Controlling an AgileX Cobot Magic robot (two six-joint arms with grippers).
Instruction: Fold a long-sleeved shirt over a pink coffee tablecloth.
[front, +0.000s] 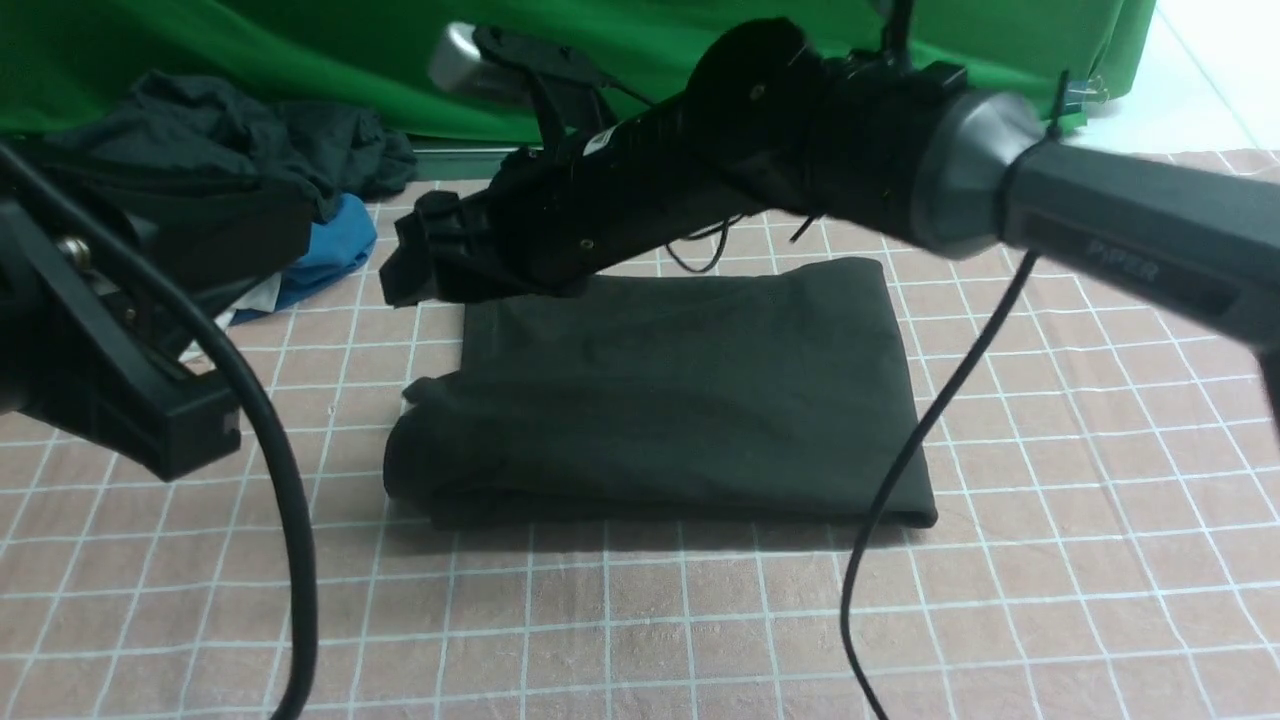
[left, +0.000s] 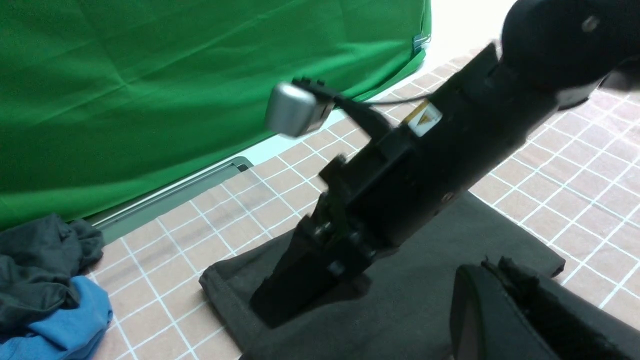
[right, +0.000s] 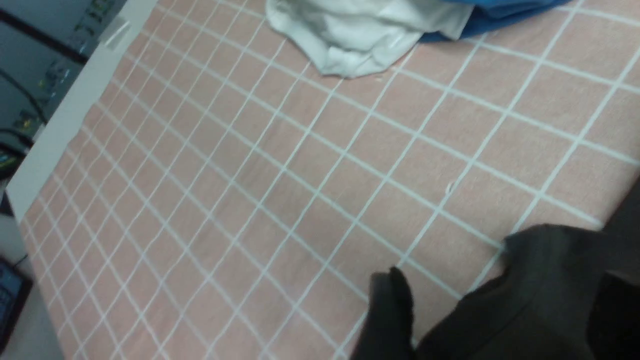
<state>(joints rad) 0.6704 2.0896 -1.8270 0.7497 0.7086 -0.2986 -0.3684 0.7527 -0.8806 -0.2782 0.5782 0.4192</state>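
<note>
The long-sleeved shirt (front: 670, 390) lies folded into a black rectangle in the middle of the pink coffee tablecloth (front: 1080, 450). My right arm reaches across it from the right. The right gripper (front: 412, 258) hangs over the shirt's far left corner. In the right wrist view this gripper (right: 505, 285) stands open, with one finger (right: 390, 310) over the cloth and nothing between the jaws. My left arm (front: 130, 400) is high at the left, beside the shirt. The left gripper (left: 492, 265) is shut, empty, well above the table.
A heap of dark clothes (front: 200, 140), a blue garment (front: 335, 250) and a white one (right: 360, 35) lie at the back left. A green backdrop (front: 300, 50) closes the far side. A black cable (front: 900, 470) hangs across the shirt's right front corner.
</note>
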